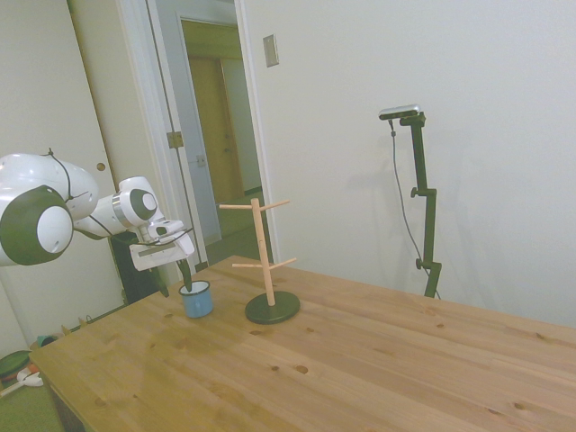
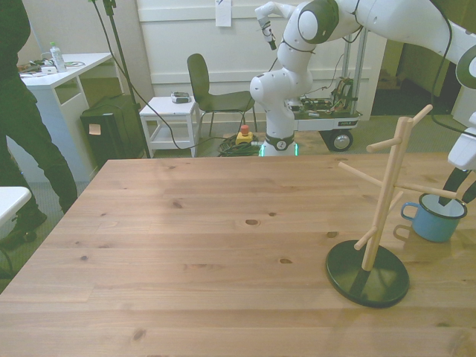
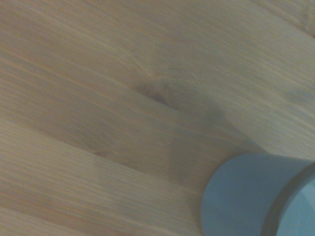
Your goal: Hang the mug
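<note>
Jaws pointed down at the mug (image 1: 196, 299), one dark finger (image 1: 185, 273) dipping inside the rim, the other seemed to be outside the wall; whether they pinched the wall or stood slack could not be told. Gripper (image 1: 186, 277) sat left of center in the side view, and at the far right edge of the front view (image 2: 462, 184). Mug was upright on the wooden table (image 1: 360, 360), light blue with dark rim, handle turned toward the front view's left (image 2: 436, 218). Just beside it stood the wooden rack (image 1: 267, 261), dark round base, upright post, six pegs angled up; mug and base were close but not touching. In the front view the rack (image 2: 379, 216) was in the lower right, mug behind it. Wrist view was blurred, showing wood grain and the mug's blue wall (image 3: 246, 196) in the lower right corner. A person's dark-clothed leg (image 2: 30, 134) stood at the front view's left edge.
</note>
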`<state>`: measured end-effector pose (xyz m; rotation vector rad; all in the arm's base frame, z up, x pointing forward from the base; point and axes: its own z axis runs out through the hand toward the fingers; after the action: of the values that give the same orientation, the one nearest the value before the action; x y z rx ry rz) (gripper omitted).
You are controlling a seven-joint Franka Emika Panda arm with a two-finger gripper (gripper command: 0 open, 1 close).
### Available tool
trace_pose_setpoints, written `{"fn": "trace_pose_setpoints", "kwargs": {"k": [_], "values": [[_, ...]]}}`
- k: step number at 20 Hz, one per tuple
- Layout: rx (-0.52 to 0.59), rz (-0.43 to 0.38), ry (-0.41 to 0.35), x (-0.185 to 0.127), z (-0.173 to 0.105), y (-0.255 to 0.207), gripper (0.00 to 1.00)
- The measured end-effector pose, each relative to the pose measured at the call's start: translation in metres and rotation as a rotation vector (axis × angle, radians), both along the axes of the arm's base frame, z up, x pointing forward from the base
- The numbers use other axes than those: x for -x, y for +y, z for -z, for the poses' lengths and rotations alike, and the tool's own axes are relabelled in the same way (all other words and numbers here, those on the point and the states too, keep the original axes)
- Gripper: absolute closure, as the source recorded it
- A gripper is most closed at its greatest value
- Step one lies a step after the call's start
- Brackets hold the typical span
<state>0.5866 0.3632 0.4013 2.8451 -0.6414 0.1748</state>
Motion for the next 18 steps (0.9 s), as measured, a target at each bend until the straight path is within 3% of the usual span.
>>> {"fn": "trace_pose_setpoints", "kwargs": {"k": [15, 16, 18], "values": [[0.015, -0.048, 0.013, -0.012, 0.024, 0.012, 0.00], [0.016, -0.049, 0.015, -0.012, 0.026, 0.013, 1.00], [0.020, -0.054, 0.015, -0.011, 0.029, 0.015, 1.00]]}}
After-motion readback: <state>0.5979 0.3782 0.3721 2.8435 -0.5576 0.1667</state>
